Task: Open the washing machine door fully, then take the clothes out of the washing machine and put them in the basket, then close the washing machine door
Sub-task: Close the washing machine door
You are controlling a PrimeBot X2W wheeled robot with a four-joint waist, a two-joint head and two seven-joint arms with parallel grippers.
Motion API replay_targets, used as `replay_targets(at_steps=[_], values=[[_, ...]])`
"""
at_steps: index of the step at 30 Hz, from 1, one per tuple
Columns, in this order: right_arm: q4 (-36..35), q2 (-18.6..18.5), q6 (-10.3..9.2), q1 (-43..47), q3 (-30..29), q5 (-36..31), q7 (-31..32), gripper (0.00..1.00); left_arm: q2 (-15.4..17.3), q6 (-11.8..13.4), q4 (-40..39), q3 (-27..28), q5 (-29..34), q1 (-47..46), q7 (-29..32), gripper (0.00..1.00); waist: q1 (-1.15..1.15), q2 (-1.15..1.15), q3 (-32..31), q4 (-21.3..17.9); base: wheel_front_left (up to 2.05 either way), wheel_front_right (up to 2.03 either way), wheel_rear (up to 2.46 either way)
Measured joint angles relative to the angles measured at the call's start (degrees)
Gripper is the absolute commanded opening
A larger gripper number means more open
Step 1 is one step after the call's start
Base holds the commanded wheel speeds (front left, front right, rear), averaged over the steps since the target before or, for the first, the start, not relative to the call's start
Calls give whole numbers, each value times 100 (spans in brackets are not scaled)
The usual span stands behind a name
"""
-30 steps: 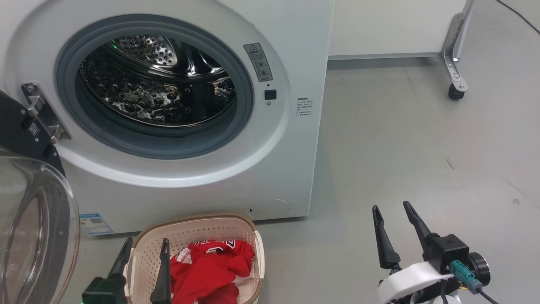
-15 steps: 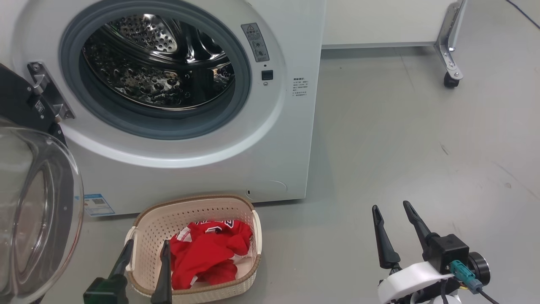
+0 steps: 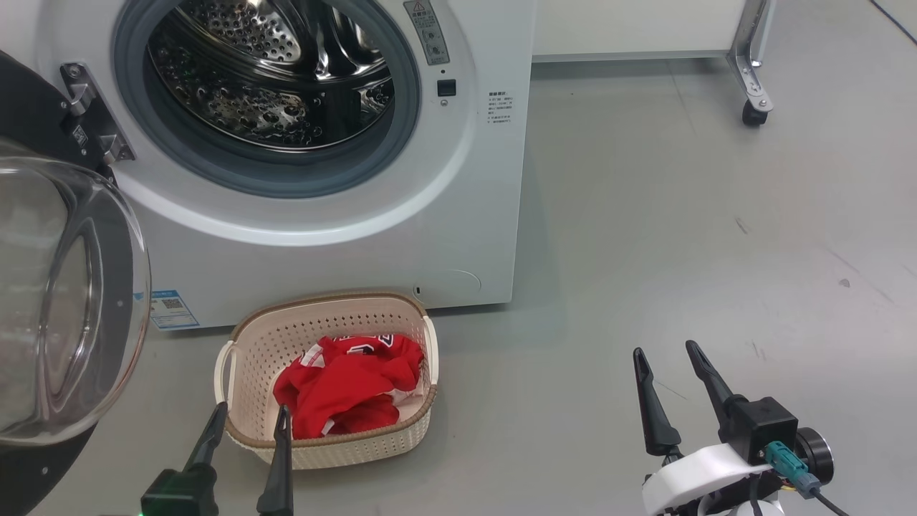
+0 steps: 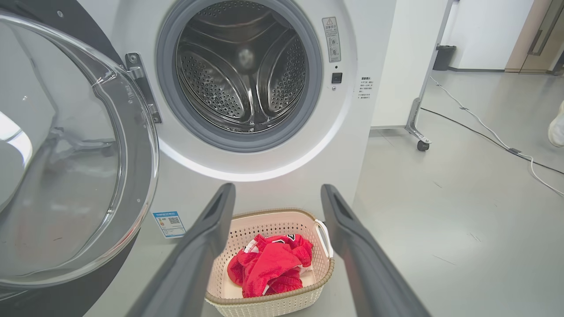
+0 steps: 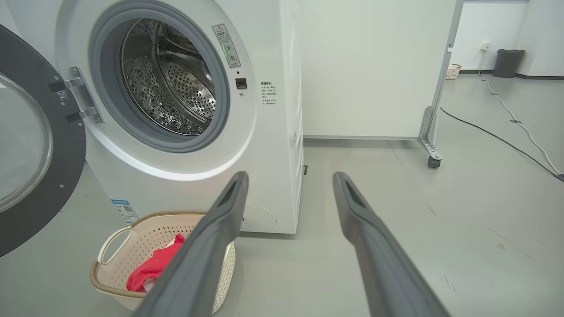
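Observation:
The white washing machine [image 3: 344, 236] [image 4: 273, 176] [image 5: 273, 132] stands with its steel drum [image 3: 272, 79] [image 4: 246, 75] bare of cloth. Its round black door [image 3: 64, 301] [image 4: 66, 154] [image 5: 31, 141], with the bulging glass bowl, hangs swung wide at the left. On the floor in front sits the cream basket [image 3: 243, 358] [image 4: 264, 304] [image 5: 110, 273], and the red clothes [image 3: 351, 383] [image 4: 269, 268] [image 5: 152, 266] lie bunched inside it. My left gripper [image 3: 251, 419] [image 4: 277, 198] is open and empty, just short of the basket's near rim. My right gripper [image 3: 666, 358] [image 5: 291, 180] hangs open and empty over bare floor to the right.
A white panel on a metal leg with a caster [image 3: 749, 115] [image 5: 434, 160] stands behind and right of the machine. A cable [image 5: 498, 136] [image 4: 484, 132] runs across the grey floor beyond it. A dark bin [image 5: 506, 61] stands by the far wall.
The whole head view has slid: machine and basket sit higher in the picture and farther off, so the camera has pulled back. Both grippers keep their places in the picture, open.

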Motion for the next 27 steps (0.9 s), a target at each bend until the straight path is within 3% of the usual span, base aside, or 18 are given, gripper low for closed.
replay_targets(at_steps=[13, 27], values=[[1, 1, 24, -1, -2, -3, 0, 100, -1, 7, -40, -1, 0, 0, 33, 100, 0, 0, 2, 7, -66, 66, 0], [13, 3, 25, -1, -4, -35, 0, 100, -1, 7, -45, -1, 0, 1, 47, 100, 0, 0, -18, 10, -13, 13, 0]])
